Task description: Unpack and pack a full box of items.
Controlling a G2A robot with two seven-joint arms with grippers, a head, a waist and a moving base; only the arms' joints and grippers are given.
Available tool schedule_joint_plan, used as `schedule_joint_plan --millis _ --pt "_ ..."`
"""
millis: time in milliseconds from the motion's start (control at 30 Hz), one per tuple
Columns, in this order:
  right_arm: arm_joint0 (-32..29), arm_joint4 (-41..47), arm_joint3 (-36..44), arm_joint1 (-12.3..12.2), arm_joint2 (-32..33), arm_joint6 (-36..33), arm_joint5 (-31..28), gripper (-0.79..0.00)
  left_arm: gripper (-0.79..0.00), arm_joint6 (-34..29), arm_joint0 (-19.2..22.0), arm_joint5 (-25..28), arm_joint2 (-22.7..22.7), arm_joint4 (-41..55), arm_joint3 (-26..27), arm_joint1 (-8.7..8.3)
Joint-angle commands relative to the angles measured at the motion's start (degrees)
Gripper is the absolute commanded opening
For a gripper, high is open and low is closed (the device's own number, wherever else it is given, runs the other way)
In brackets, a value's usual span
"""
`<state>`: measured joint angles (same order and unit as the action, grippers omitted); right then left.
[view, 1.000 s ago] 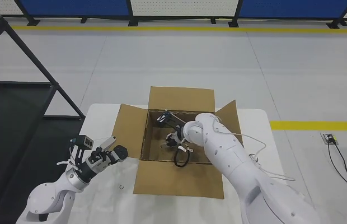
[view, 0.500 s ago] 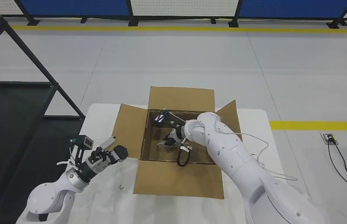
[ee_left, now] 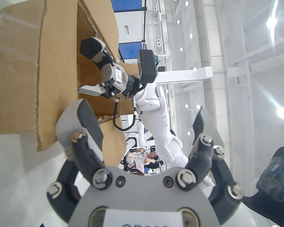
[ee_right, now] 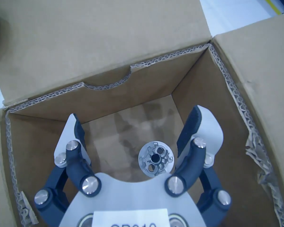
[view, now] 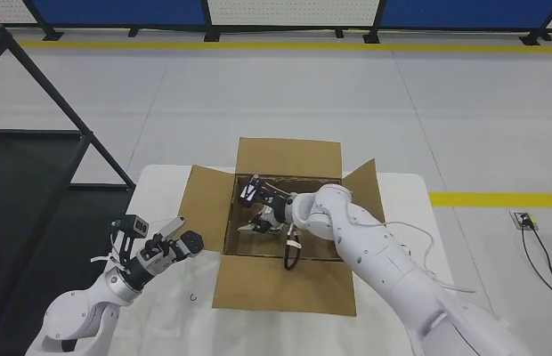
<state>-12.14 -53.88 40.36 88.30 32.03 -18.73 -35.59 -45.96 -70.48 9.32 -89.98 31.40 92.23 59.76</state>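
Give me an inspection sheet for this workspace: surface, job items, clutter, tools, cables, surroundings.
Surface: white table, with the box standing on it.
Job's things: cardboard box, open with its flaps folded out; one round metal part lies on its floor.
Clutter: small object on the table near the box's front corner, too small to identify.
Tools: right tool open at the box's opening, above the metal part; left tool open beside the box's side flap, holding nothing.
Cables: black cable loops under the right wrist; white cable runs along that arm.
Surroundings: blue panels, yellow floor tape, black frame beside the table.
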Motion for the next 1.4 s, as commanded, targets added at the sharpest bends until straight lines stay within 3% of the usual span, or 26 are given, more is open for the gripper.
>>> schedule_joint_plan --millis 0,167,367,600,733,933,1033,1233,1367 --pt "-2.2 -1.3 5.9 -1.9 2.2 -1.1 0.8 0.000 0.000 0.0 0.0 0.0 0.0 0.0 0.0 0.00" --pt "-10.7 -6.0 24.9 -7.2 10.6 -4.9 4.7 0.000 0.000 0.0 0.0 0.0 0.0 0.0 0.0 0.00" --pt "-24.9 -13.0 51.3 -12.4 23.7 -11.7 9.7 0.000 0.000 0.0 0.0 0.0 0.0 0.0 0.0 0.00" --pt "-44.9 -18.0 78.0 -16.1 41.8 -14.1 14.2 0.000 0.000 0.0 0.0 0.0 0.0 0.0 0.0 0.00" --pt "-57.4 -17.1 86.7 -17.3 54.0 -12.2 15.9 0.000 0.000 0.0 0.0 0.0 0.0 0.0 0.0 0.00" --pt "-72.6 -9.7 87.6 -17.9 70.8 -6.1 15.1 0.000 0.000 0.0 0.0 0.0 0.0 0.0 0.0 0.00" --pt "-77.7 -5.4 82.9 -18.2 76.2 -3.7 9.9 0.000 0.000 0.0 0.0 0.0 0.0 0.0 0.0 0.00" --pt "-73.7 -0.1 68.3 -19.3 75.6 -8.5 1.0 0.000 0.000 0.0 0.0 0.0 0.0 0.0 0.0 0.00" --pt "-67.1 -1.2 58.8 -19.6 71.7 -12.4 2.8 0.000 0.000 0.0 0.0 0.0 0.0 0.0 0.0 0.00"
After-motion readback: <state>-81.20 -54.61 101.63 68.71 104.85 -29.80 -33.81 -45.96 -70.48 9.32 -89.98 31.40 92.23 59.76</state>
